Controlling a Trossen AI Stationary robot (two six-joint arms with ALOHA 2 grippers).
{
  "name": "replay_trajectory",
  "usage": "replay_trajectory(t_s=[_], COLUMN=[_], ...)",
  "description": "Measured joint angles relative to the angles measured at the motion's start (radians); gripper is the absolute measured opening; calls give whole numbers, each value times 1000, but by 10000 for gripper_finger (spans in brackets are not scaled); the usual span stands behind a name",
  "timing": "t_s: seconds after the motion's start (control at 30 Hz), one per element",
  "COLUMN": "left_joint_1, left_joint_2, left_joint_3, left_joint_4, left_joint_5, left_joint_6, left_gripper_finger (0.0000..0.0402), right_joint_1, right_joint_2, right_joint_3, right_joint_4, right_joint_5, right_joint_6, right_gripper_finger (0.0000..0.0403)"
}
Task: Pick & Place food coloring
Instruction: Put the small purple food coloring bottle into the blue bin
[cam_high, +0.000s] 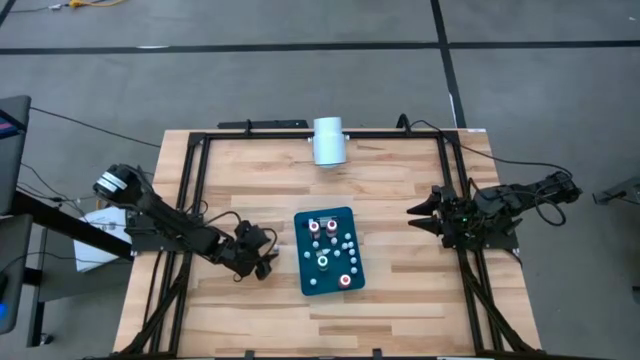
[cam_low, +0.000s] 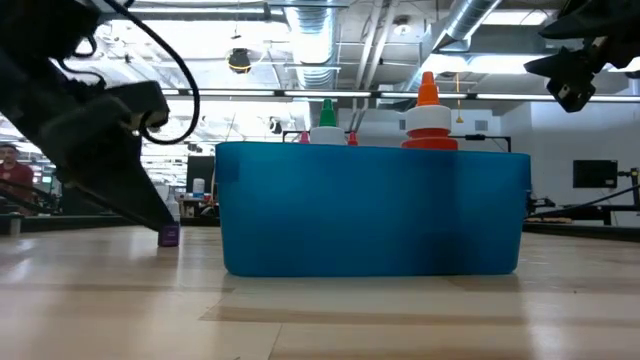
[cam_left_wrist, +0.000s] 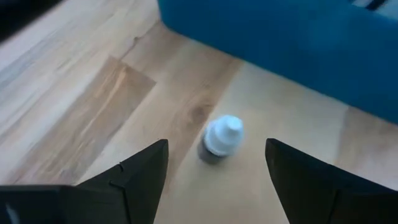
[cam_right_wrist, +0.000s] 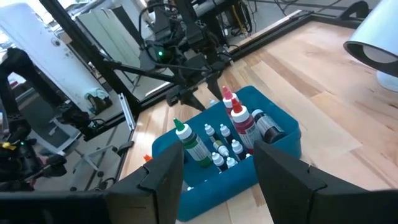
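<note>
Pickup comes first: your left gripper (cam_left_wrist: 214, 165) hangs open over a small white-capped bottle (cam_left_wrist: 221, 138) standing on the table (cam_high: 400, 185) beside the blue tray (cam_high: 305, 285); lower, then close.

Place: I read this as an open robotics lab or workshop.
Ceiling: I see exposed ducts (cam_low: 470, 25) and pipes overhead.
Floor: I see bare concrete (cam_high: 250, 90) with cables.
Bench: I work at a wood table (cam_high: 400, 300) edged by a black frame (cam_high: 190, 200).
Background: I see monitors (cam_low: 594, 173) and other benches.
</note>
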Motion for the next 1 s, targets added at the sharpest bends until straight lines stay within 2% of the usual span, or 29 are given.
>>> replay_trajectory(t_s=[0.3, 0.9, 1.0], left_joint_1=[6, 7, 8], left_joint_2=[95, 99, 100], left_joint_3=[0, 1, 0], left_joint_4=[44, 33, 25], left_joint_5=[-31, -77, -113], left_joint_6=[-62, -62, -58], left_gripper_finger=[261, 261, 258], right_joint_1=[0, 0, 0], right_joint_2=[0, 0, 0], right_joint_3=[0, 0, 0], right_joint_4=[0, 0, 0], right_joint_5=[0, 0, 0], right_joint_6=[8, 8, 8], right_gripper_finger=[182, 182, 182])
